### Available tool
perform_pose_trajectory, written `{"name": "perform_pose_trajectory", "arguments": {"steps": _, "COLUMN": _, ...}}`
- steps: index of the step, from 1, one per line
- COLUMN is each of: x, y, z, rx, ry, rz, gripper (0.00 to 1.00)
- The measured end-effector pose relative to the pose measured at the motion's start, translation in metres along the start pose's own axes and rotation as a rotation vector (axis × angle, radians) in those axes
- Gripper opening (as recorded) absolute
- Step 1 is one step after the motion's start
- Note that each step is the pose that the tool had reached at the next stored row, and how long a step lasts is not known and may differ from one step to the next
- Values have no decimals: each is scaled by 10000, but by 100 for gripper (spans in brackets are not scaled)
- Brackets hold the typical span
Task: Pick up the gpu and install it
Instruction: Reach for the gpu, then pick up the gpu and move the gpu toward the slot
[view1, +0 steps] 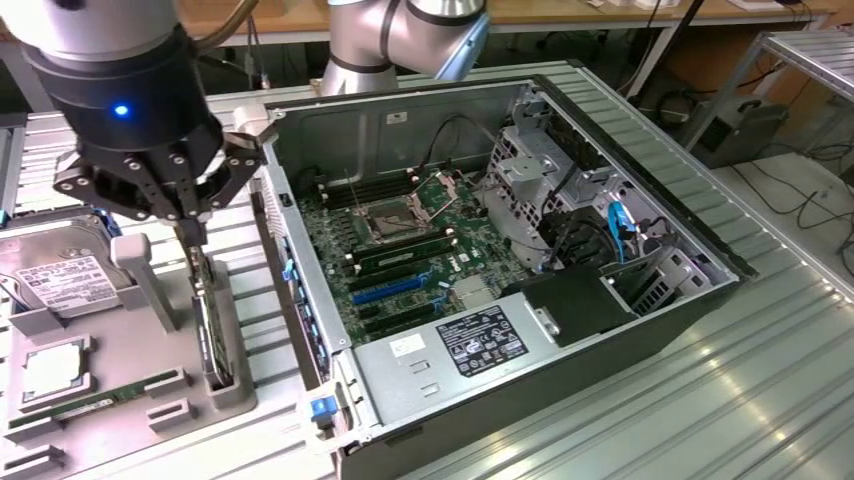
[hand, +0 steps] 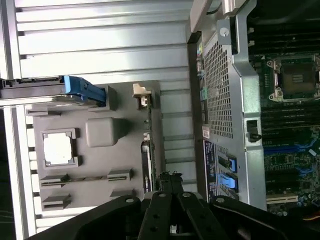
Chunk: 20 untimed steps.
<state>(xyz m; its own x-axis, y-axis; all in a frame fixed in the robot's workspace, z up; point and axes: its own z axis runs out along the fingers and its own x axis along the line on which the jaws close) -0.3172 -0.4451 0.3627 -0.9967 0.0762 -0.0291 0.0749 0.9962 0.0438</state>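
End effector: fingers drawn narrowly together, holding nothing, the gpu directly beneath it. The gpu stands on edge in a slot of the grey holder tray on the table. Same tray, beside the end effector on the side away from the case: hard drive, processor, memory stick. Computer case lies open just beside the end effector, motherboard exposed.
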Motion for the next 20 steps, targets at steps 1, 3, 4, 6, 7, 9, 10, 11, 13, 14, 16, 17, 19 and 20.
{"name": "perform_pose_trajectory", "arguments": {"steps": 1, "x": 43, "y": -4, "z": 10, "rx": 4, "ry": 0, "rz": 1, "gripper": 11}}
{"name": "perform_pose_trajectory", "arguments": {"steps": 3, "x": 100, "y": -9, "z": 29, "rx": 11, "ry": -3, "rz": 0, "gripper": 11}}
{"name": "perform_pose_trajectory", "arguments": {"steps": 4, "x": 99, "y": -9, "z": 29, "rx": 13, "ry": -2, "rz": 0, "gripper": 11}}
{"name": "perform_pose_trajectory", "arguments": {"steps": 6, "x": 99, "y": -9, "z": 29, "rx": 13, "ry": -2, "rz": -1, "gripper": 11}}
{"name": "perform_pose_trajectory", "arguments": {"steps": 7, "x": 100, "y": -9, "z": 29, "rx": 14, "ry": -2, "rz": 0, "gripper": 11}}
{"name": "perform_pose_trajectory", "arguments": {"steps": 9, "x": 100, "y": -9, "z": 28, "rx": 14, "ry": -1, "rz": 0, "gripper": 11}}
{"name": "perform_pose_trajectory", "arguments": {"steps": 10, "x": 100, "y": -9, "z": 28, "rx": 14, "ry": -2, "rz": 0, "gripper": 11}}
{"name": "perform_pose_trajectory", "arguments": {"steps": 11, "x": 100, "y": -9, "z": 29, "rx": 13, "ry": -2, "rz": -1, "gripper": 11}}
{"name": "perform_pose_trajectory", "arguments": {"steps": 13, "x": 100, "y": -9, "z": 29, "rx": 13, "ry": -2, "rz": -1, "gripper": 11}}
{"name": "perform_pose_trajectory", "arguments": {"steps": 14, "x": 99, "y": -9, "z": 28, "rx": 14, "ry": -1, "rz": -1, "gripper": 11}}
{"name": "perform_pose_trajectory", "arguments": {"steps": 16, "x": 99, "y": -9, "z": 28, "rx": 14, "ry": -1, "rz": -1, "gripper": 11}}
{"name": "perform_pose_trajectory", "arguments": {"steps": 17, "x": 100, "y": -9, "z": 29, "rx": 13, "ry": -1, "rz": 0, "gripper": 11}}
{"name": "perform_pose_trajectory", "arguments": {"steps": 19, "x": 100, "y": -9, "z": 29, "rx": 13, "ry": -2, "rz": -1, "gripper": 11}}
{"name": "perform_pose_trajectory", "arguments": {"steps": 20, "x": 100, "y": -9, "z": 29, "rx": 13, "ry": -2, "rz": -1, "gripper": 17}}
